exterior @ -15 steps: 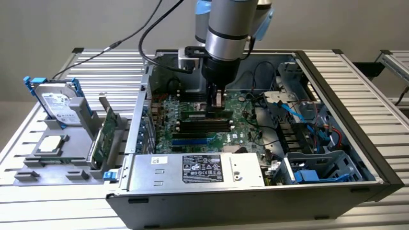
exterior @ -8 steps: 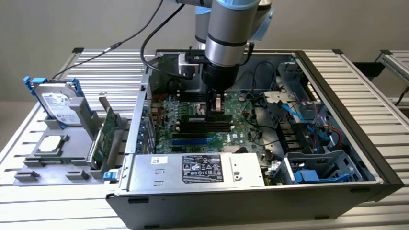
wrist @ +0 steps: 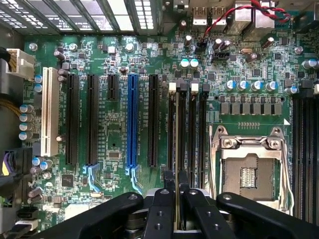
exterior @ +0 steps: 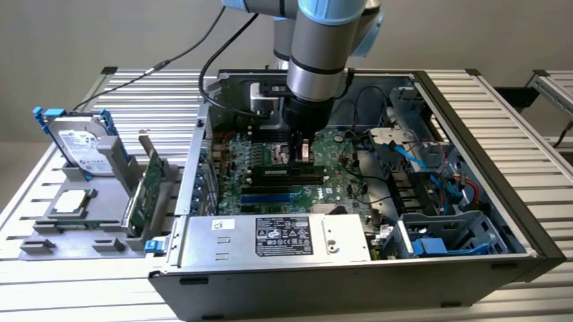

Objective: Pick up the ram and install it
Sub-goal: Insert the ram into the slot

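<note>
The gripper (wrist: 177, 193) is closed on the ram (wrist: 177, 144), which is held edge-on and upright so that its length runs along a memory slot (wrist: 171, 130) on the motherboard (wrist: 114, 164). This alignment lets the board's edge meet the slot squarely between the white latches (wrist: 172, 87). Whether it is seated cannot be told.

In the exterior view, the gripper (exterior: 301, 149) stands at frame centre inside the case (exterior: 501, 168). Blue cables (exterior: 407, 153) lie to the right of centre, apart from the slot. The CPU socket (wrist: 249, 169) sits just beside the memory slots. A hard drive (exterior: 79, 144) and a card (exterior: 147, 188) stand at the left, outside the case.
</note>
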You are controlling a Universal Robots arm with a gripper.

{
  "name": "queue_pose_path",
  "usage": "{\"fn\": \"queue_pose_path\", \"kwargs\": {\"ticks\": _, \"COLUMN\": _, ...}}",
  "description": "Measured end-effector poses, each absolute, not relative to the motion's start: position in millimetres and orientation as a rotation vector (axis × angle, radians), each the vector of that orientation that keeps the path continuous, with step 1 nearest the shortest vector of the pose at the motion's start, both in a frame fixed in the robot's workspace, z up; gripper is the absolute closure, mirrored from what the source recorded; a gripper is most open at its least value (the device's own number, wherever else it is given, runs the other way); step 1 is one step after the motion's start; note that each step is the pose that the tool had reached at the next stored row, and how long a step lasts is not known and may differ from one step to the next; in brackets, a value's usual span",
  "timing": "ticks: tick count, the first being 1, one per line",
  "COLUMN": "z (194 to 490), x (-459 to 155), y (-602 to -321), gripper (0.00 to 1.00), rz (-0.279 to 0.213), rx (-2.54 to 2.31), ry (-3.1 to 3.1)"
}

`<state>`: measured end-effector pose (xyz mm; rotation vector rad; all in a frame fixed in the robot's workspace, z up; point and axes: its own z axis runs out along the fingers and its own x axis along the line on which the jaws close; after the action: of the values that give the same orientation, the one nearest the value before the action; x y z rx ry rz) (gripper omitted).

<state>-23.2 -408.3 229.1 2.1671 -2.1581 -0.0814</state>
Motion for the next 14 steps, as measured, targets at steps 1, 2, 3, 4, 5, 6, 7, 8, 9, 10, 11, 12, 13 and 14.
{"fn": "queue_pose_path", "kwargs": {"ticks": 1, "z": 229.1, "x": -23.2, "y": -408.3, "gripper": 0.86, "rz": -0.081, "rx": 2.167, "ry": -2.158}}
{"fn": "queue_pose_path", "kwargs": {"ticks": 2, "z": 229.1, "x": -23.2, "y": -408.3, "gripper": 0.86, "rz": -0.081, "rx": 2.167, "ry": -2.158}}
{"fn": "queue_pose_path", "kwargs": {"ticks": 3, "z": 229.1, "x": -23.3, "y": -408.3, "gripper": 0.86, "rz": -0.081, "rx": 2.167, "ry": -2.158}}
{"fn": "queue_pose_path", "kwargs": {"ticks": 4, "z": 229.0, "x": -23.4, "y": -408.5, "gripper": 0.86, "rz": -0.081, "rx": 2.169, "ry": -2.157}}
{"fn": "queue_pose_path", "kwargs": {"ticks": 5, "z": 228.9, "x": -23.6, "y": -408.8, "gripper": 0.86, "rz": -0.082, "rx": 2.17, "ry": -2.156}}
{"fn": "queue_pose_path", "kwargs": {"ticks": 6, "z": 229.0, "x": -24.2, "y": -409.1, "gripper": 0.86, "rz": -0.082, "rx": 2.171, "ry": -2.155}}
{"fn": "queue_pose_path", "kwargs": {"ticks": 7, "z": 229.0, "x": -24.7, "y": -409.2, "gripper": 0.86, "rz": -0.082, "rx": 2.171, "ry": -2.155}}
{"fn": "queue_pose_path", "kwargs": {"ticks": 8, "z": 229.0, "x": -25.3, "y": -409.2, "gripper": 0.86, "rz": -0.082, "rx": 2.171, "ry": -2.155}}
{"fn": "queue_pose_path", "kwargs": {"ticks": 9, "z": 229.0, "x": -25.6, "y": -409.3, "gripper": 0.86, "rz": -0.082, "rx": 2.171, "ry": -2.155}}
{"fn": "queue_pose_path", "kwargs": {"ticks": 10, "z": 229.1, "x": -25.7, "y": -409.4, "gripper": 0.86, "rz": -0.082, "rx": 2.172, "ry": -2.155}}
{"fn": "queue_pose_path", "kwargs": {"ticks": 11, "z": 229.0, "x": -25.6, "y": -409.4, "gripper": 0.86, "rz": -0.081, "rx": 2.172, "ry": -2.155}}
{"fn": "queue_pose_path", "kwargs": {"ticks": 12, "z": 228.9, "x": -25.7, "y": -409.4, "gripper": 0.86, "rz": -0.081, "rx": 2.173, "ry": -2.155}}
{"fn": "queue_pose_path", "kwargs": {"ticks": 13, "z": 228.9, "x": -25.7, "y": -409.6, "gripper": 0.86, "rz": -0.08, "rx": 2.174, "ry": -2.154}}
{"fn": "queue_pose_path", "kwargs": {"ticks": 14, "z": 228.9, "x": -25.8, "y": -409.8, "gripper": 0.86, "rz": -0.08, "rx": 2.175, "ry": -2.154}}
